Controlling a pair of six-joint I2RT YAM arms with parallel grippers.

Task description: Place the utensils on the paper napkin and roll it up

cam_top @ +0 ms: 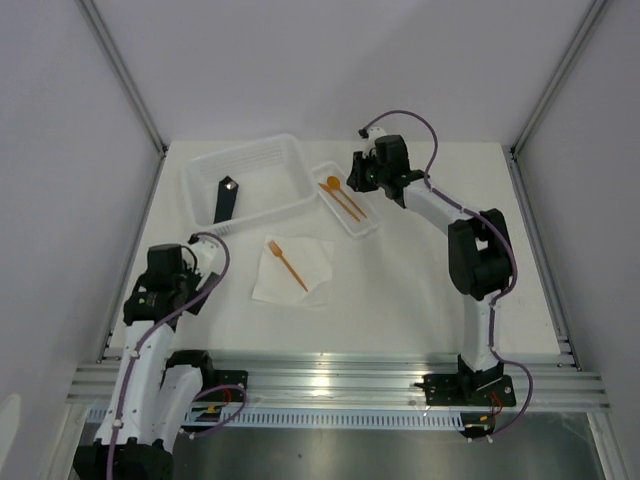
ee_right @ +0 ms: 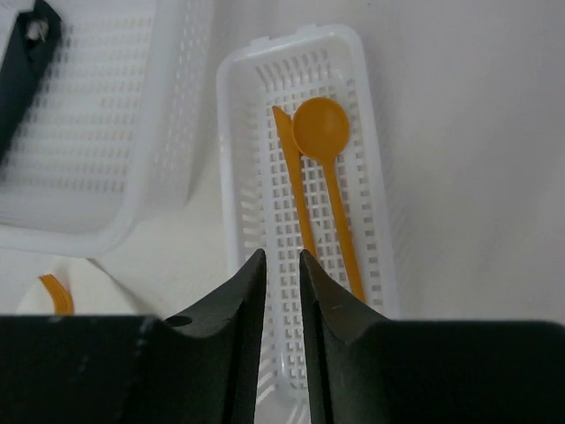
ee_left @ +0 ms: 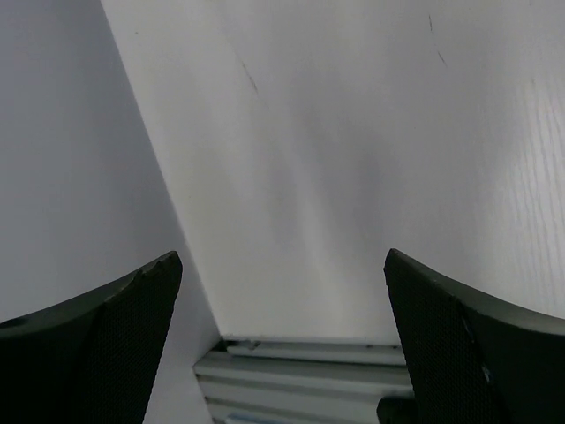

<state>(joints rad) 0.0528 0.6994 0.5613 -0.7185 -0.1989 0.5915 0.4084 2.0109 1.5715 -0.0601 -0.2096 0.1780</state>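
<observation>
The paper napkin [cam_top: 292, 272] lies flat in the middle of the table with an orange fork [cam_top: 287, 265] on it. An orange spoon [cam_top: 333, 183] and a slim orange knife [ee_right: 296, 190] lie side by side in the small white tray [cam_top: 368, 231]. The spoon's bowl [ee_right: 320, 128] is at the far end in the right wrist view. My right gripper [cam_top: 352, 178] hovers over that tray [ee_right: 228, 177]; its jaws [ee_right: 282, 254] stand nearly together with nothing between them. My left gripper [cam_top: 172, 298] is wide open and empty [ee_left: 282, 265] over the near left corner of the table.
A large white basket [cam_top: 290, 155] at the back left holds a black flat bar [cam_top: 226, 198], which also shows in the right wrist view [ee_right: 22, 53]. An aluminium rail [cam_top: 330, 375] runs along the near edge. Walls stand on both sides.
</observation>
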